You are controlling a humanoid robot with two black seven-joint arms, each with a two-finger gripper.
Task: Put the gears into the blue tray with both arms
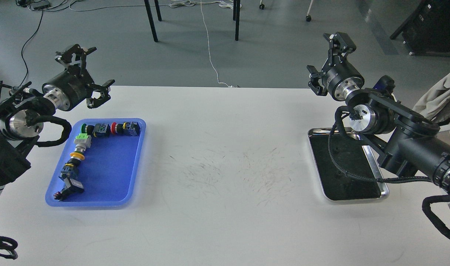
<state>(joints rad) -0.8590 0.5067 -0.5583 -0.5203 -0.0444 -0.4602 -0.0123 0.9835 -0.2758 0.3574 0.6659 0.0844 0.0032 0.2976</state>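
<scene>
Gears are not showing clearly anywhere; the blue tray point(110, 173) is lying on the worktop's point(217, 221) left side, carrying colourful switch parts point(85, 142) along its far and left edges. Both the left claw point(85, 74) and right claw point(326, 62) are hovering spread, grasping nothing. The silver tray point(383, 192) is sitting right.
</scene>
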